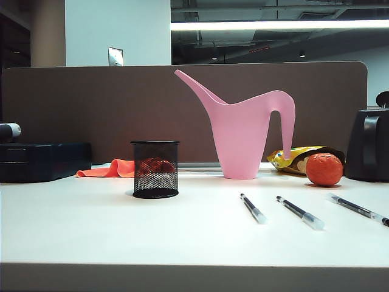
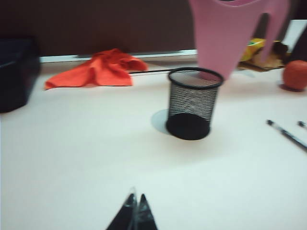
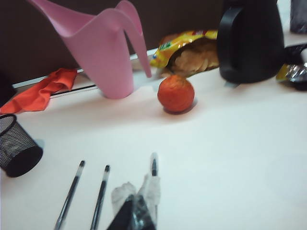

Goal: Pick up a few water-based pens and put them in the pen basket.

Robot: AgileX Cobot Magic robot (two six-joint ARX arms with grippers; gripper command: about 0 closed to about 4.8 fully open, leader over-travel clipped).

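**Pens on table, basket empty-handed**

Three slim black water-based pens (image 1: pixel 253 208) lie on the white table (image 1: pixel 121 231), right of the black wire-mesh pen basket (image 1: pixel 155 168). Left gripper (image 2: pixel 135 203) and right gripper (image 3: pixel 136 203) hover with jaws closed, empty, the right above one pen.

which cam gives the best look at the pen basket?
Left wrist view: the pen basket sits mid-frame, whole, seen from above so the open rim shows, beyond the shut left gripper. Exterior view shows it whole but side-on, mouth hidden. Right wrist view catches only part of it at the frame edge.
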